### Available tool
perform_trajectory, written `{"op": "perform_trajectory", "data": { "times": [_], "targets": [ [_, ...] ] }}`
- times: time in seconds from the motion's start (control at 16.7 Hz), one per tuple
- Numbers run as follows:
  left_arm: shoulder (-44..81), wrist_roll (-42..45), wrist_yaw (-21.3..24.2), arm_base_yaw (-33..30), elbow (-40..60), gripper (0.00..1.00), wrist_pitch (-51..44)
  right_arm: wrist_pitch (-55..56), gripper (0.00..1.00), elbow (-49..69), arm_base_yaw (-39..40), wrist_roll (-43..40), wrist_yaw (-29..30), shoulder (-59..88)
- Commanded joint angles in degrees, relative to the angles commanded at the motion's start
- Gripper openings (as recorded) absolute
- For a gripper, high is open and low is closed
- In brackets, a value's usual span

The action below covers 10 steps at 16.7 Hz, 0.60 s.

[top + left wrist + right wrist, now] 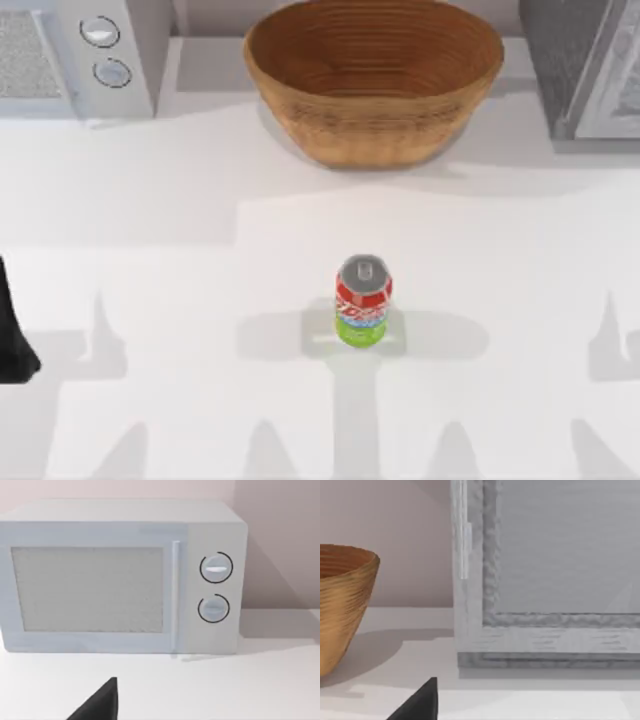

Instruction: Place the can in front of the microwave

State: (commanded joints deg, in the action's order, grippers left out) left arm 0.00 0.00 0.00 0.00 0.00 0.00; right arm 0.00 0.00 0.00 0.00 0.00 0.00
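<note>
An upright can (363, 300) stands at centre frame, the microwave (75, 55) far off at upper left; the left arm (15, 335), at the left edge, looks nearer, finger state untellable.

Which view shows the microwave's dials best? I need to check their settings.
The left wrist view: the microwave faces the camera, both dials in full. The top view catches its corner, dials seen from above.

Light was bright and even – no glare. The can (363, 301) cast soft grey shadows sideways across the white table (180, 280); the basket (373, 80) shaded the surface beneath it. Edges looked slightly soft.
</note>
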Motion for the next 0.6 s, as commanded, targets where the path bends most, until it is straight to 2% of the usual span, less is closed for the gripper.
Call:
{"op": "perform_trajectory", "data": {
  "times": [0.3,0.6],
  "targets": [
    [3.46,0.69,0.02,-2.04,2.76,1.0,-2.5,0.0,1.0,0.0,0.0,0.0,0.0,0.0],
    [20.67,3.22,0.16,-10.72,16.92,1.0,-13.88,0.0,1.0,0.0,0.0,0.0,0.0,0.0]
  ]
}}
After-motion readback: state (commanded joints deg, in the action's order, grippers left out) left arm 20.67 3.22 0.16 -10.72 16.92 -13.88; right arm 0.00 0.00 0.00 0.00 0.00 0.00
